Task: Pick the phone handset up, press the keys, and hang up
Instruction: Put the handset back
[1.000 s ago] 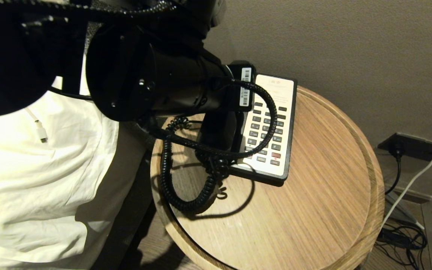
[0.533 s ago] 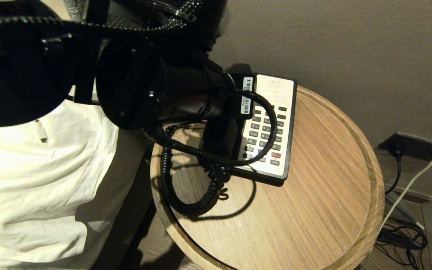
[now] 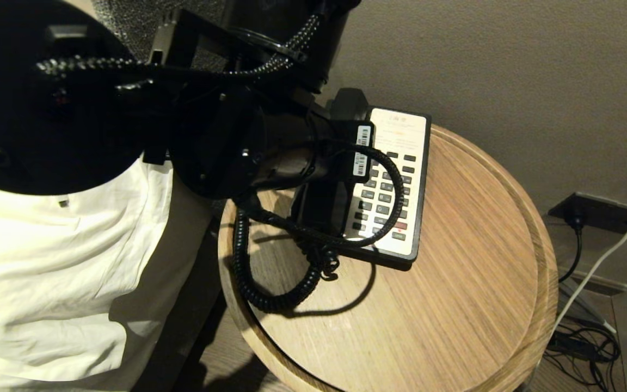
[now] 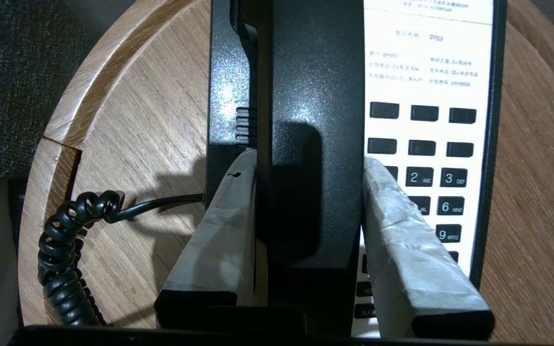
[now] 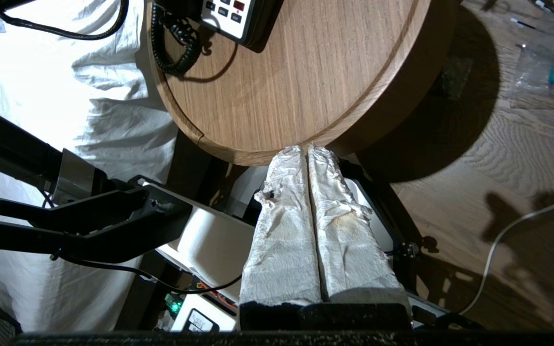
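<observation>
We count one phone handset [image 4: 315, 120], one coiled cord [image 3: 259, 283], one phone base [image 3: 422, 179], one round worktop [image 3: 455, 283], and two grippers, each with two fingers [image 5: 282, 230].

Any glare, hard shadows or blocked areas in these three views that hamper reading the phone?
Head view: the dark left arm hides the left gripper and part of the keys; the coiled cord throws a hard shadow. Left wrist view: soft glare on the phone handset, with a gripper shadow. Right wrist view: the bedsheet is blown out; the right gripper is evenly lit.

Dim warm light; bedding [image 3: 47, 272] perhaps overexposed.
</observation>
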Robot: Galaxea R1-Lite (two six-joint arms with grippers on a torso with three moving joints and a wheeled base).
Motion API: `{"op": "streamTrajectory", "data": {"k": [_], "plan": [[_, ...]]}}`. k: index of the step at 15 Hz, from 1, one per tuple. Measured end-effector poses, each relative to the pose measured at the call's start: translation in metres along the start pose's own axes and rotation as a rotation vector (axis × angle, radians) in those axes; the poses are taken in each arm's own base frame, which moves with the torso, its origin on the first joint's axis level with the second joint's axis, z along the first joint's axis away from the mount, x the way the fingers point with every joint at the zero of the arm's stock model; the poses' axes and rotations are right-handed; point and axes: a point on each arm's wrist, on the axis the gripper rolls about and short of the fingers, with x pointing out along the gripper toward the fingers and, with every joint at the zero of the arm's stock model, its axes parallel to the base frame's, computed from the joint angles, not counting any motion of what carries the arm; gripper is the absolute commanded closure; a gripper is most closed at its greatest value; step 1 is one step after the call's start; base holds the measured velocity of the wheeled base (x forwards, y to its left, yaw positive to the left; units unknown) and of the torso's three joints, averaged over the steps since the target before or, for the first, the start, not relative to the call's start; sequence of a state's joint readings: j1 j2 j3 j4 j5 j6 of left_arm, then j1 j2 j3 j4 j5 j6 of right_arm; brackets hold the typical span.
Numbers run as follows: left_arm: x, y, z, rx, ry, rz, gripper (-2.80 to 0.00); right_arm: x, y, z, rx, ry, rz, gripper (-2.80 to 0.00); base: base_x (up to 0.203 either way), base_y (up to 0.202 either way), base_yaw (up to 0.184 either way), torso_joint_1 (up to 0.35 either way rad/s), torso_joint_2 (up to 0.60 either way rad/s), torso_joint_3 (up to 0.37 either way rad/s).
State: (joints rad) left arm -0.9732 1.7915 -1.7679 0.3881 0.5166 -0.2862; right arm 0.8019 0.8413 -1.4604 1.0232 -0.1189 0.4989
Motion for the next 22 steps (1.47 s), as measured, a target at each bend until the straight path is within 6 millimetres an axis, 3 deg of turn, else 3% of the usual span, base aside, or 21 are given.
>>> {"op": "streamTrajectory", "data": {"k": [21,22], "plan": [[0.0090,0.0028,-0.0048,0.007,0.025,0.008,0.00,0.0021,-0.0038,-0.0077,-0.001,0.021,-0.006,0.00,0.000,0.000,0.000,0.000,0.00,0.000],[0.0095,0.0025,-0.0055,0.013,0.027,0.008,-2.80,0.0022,-0.0039,-0.0078,-0.001,0.021,-0.006,0.00,0.000,0.000,0.000,0.000,0.00,0.000]]}}
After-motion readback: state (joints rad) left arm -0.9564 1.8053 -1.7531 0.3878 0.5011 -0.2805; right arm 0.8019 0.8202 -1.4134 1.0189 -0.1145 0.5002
